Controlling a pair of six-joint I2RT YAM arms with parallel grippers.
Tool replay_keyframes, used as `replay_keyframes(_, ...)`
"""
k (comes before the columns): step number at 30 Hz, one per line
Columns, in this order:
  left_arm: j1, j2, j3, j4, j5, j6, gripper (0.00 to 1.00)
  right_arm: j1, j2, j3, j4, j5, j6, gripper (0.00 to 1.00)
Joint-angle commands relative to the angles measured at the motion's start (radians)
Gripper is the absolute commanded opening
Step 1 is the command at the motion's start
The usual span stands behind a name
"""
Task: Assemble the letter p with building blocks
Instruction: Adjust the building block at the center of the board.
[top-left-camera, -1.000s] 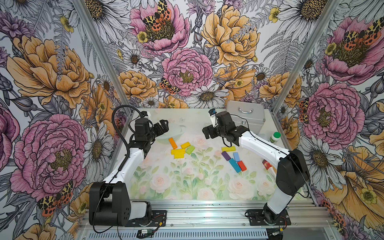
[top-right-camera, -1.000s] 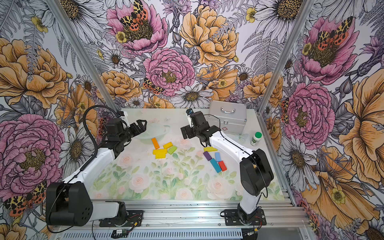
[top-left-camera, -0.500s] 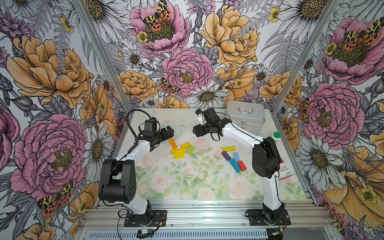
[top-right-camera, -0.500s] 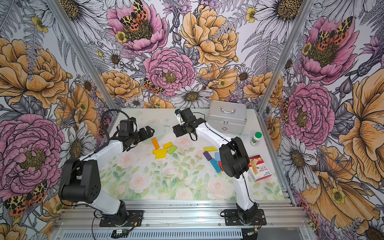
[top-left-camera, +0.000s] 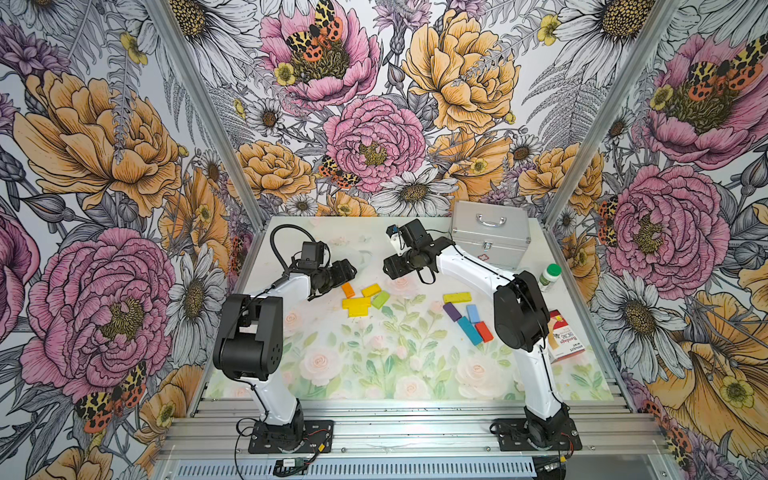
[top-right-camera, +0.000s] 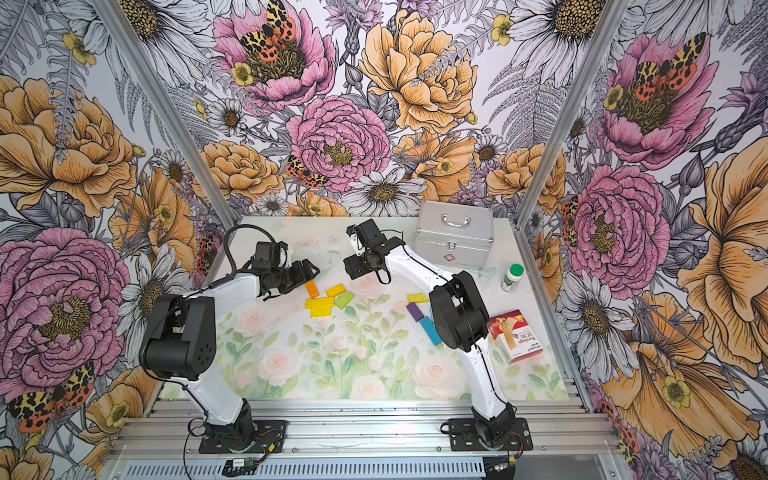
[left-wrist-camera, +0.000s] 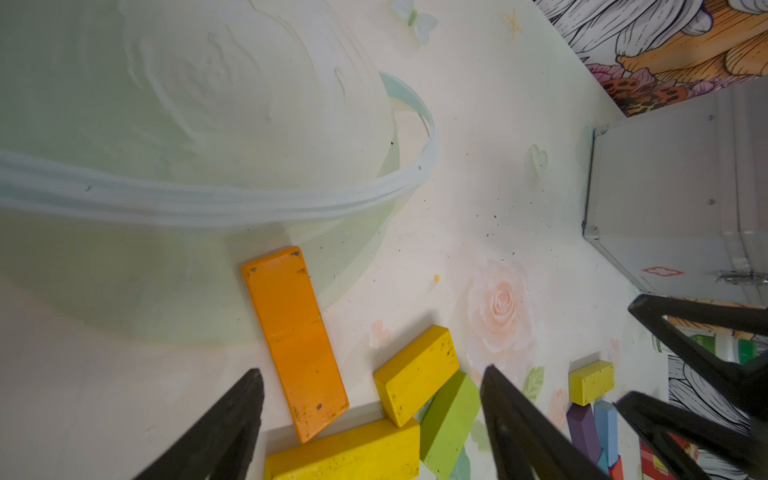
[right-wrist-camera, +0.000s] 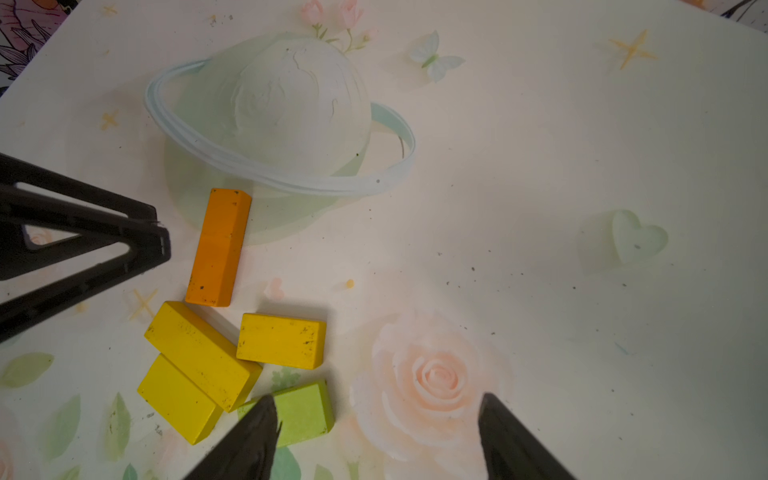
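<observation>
**A:** Where are the building blocks?

**B:** In two groups on the flowery worktop (top-left-camera: 374, 374). The left group has a flat orange painted wooden block (top-left-camera: 348, 289), three chunky yellow blocks (right-wrist-camera: 199, 353) and a light green block (top-left-camera: 380, 299). The right group has a single yellow block (top-left-camera: 457, 297), a purple block (top-left-camera: 451, 311), a light blue block (top-left-camera: 473, 312), a long blue block (top-left-camera: 469, 330) and a red block (top-left-camera: 484, 331). There is no letter yet.

**A:** Which block is closest to a tool?

**B:** The orange one. It lies just on the near side of the left tool (top-left-camera: 351, 272). Its long side runs far to near, tipped a little. That tool is spread wide with nothing in it. I think its gap goes across the block's thin way.

**A:** And the right tool (top-left-camera: 388, 270)?

**B:** It is spread wide too and holds nothing. It hangs a bit to the right, nearer the green block.

**A:** What is hard to see?

**B:** In a top view the right arm's elbow (top-right-camera: 457, 311) hides the light blue and red blocks. The left wrist view cuts off the nearest yellow block.
</observation>
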Motion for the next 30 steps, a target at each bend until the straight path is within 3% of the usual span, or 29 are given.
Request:
replay_keyframes(1, -0.028, 0.03, 0.05, -0.074, -0.069, 0.051, 0.81, 0.0, -0.02, -0.038, -0.007, 0.0, 0.012, 0.77)
replay_keyframes(7, -0.073, 0.124, 0.135, -0.188, -0.14, 0.101, 0.79, -0.013, -0.057, -0.103, -0.004, -0.006, 0.023, 0.75)
replay_keyframes(15, -0.069, 0.116, 0.14, -0.237, -0.231, 0.113, 0.76, -0.029, -0.127, -0.229, -0.003, -0.006, 0.024, 0.73)
replay_keyframes(20, -0.067, 0.107, 0.147, -0.244, -0.234, 0.12, 0.77, -0.033, -0.151, -0.279, -0.001, -0.006, 0.02, 0.72)
replay_keyframes(26, -0.083, 0.207, 0.247, -0.319, -0.215, 0.15, 0.75, -0.037, -0.186, -0.334, 0.025, -0.015, 0.022, 0.71)
replay_keyframes(28, -0.094, 0.243, 0.287, -0.37, -0.23, 0.169, 0.71, -0.043, -0.201, -0.348, 0.025, -0.015, 0.017, 0.71)
replay_keyframes(30, -0.106, 0.271, 0.315, -0.42, -0.246, 0.198, 0.58, -0.051, -0.217, -0.365, 0.025, -0.017, 0.011, 0.71)
